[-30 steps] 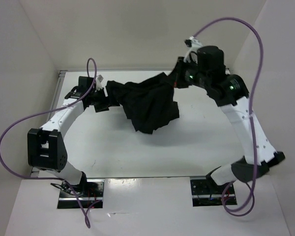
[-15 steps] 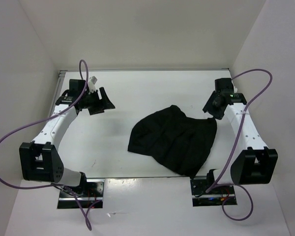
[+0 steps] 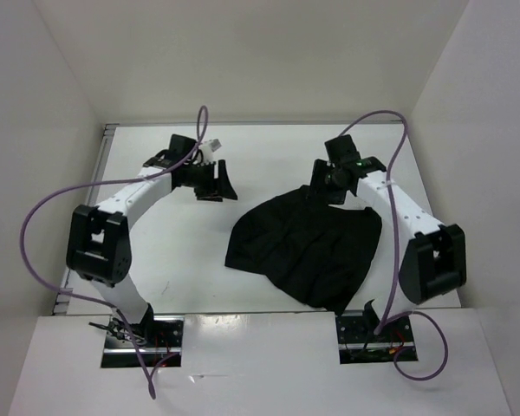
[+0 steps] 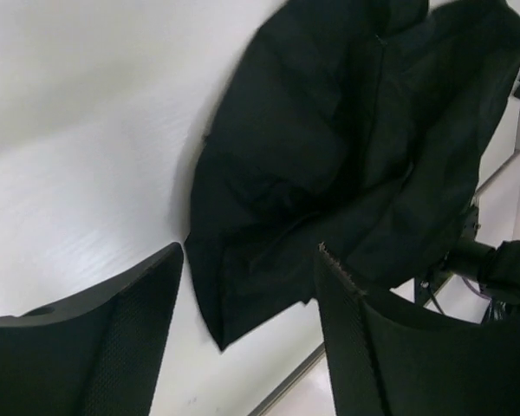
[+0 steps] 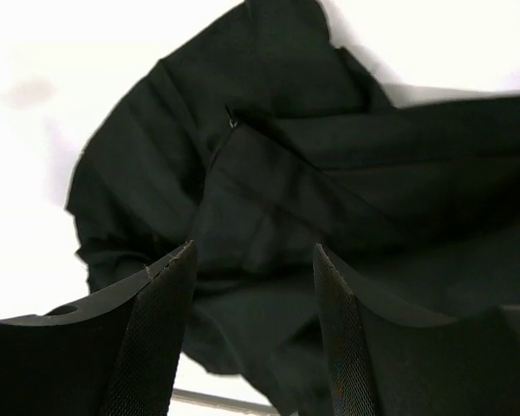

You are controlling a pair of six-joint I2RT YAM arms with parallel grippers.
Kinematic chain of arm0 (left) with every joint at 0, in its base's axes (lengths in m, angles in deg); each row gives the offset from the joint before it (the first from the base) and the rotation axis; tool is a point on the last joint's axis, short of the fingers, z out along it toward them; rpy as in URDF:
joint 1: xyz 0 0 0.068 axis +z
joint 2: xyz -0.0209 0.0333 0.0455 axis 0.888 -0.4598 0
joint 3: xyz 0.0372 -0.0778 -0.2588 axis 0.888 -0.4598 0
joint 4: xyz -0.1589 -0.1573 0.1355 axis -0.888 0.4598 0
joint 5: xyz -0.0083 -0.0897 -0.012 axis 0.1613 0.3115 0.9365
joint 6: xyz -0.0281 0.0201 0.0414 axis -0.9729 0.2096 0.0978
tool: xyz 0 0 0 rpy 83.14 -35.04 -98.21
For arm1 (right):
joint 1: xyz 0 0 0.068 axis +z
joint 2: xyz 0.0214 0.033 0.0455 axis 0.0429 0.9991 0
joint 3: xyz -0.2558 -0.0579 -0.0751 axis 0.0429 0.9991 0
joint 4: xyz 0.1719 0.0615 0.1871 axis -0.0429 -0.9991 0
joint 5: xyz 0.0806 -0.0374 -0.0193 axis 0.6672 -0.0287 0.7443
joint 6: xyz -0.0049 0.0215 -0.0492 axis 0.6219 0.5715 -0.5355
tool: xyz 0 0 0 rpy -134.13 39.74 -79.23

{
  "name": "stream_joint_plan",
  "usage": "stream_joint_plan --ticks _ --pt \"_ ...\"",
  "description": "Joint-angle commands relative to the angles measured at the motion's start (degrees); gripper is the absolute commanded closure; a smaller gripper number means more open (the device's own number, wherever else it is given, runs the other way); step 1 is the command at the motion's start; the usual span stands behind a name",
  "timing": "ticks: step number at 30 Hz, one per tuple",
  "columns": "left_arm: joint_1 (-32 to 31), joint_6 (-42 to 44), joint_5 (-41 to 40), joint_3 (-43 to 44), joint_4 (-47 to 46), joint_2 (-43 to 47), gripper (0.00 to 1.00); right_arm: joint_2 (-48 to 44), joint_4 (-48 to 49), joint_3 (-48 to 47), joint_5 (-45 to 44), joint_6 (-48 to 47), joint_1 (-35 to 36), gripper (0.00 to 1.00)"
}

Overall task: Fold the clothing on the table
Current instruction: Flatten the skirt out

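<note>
Black skirt (image 3: 308, 247) released, now crumpled on table (image 3: 156, 251). Jaws part open, empty: left gripper (image 3: 215, 184), right gripper (image 3: 322, 189), both swung in toward skirt's far edge; regrasp for fold likely next.

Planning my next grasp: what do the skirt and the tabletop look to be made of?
The skirt looks like soft, thin woven cloth, perhaps synthetic, in matte black: it lies in limp folds and creases with no shine. The table looks like a hard, smooth board, likely laminate, in glossy white: streaks of sheen show on it.
</note>
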Motion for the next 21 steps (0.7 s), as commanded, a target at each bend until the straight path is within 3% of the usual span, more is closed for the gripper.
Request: stream_joint_plan --ticks 1,5,14,17,21 --pt "-2.84 4.98 3.65 7.04 -1.92 -4.9 0.3 4.75 6.75 -2.54 1.86 -1.46 0.98 0.38" --pt "-5.57 4.98 4.97 11.96 -1.66 -8.78 0.29 13.46 8.07 -6.76 1.86 -1.46 2.12 0.4" --pt "-6.19 4.89 3.21 8.99 -2.1 -7.63 0.26 25.07 9.91 -11.42 3.09 -4.28 4.85 0.45" --pt "-6.19 4.9 2.69 8.37 -2.1 -7.02 0.26 25.6 9.91 -11.42 3.09 -4.28 4.85 0.55" --pt "-6.19 4.9 2.15 7.22 -2.1 -6.49 0.26 24.29 8.68 -12.13 5.46 -4.28 5.37 0.77"
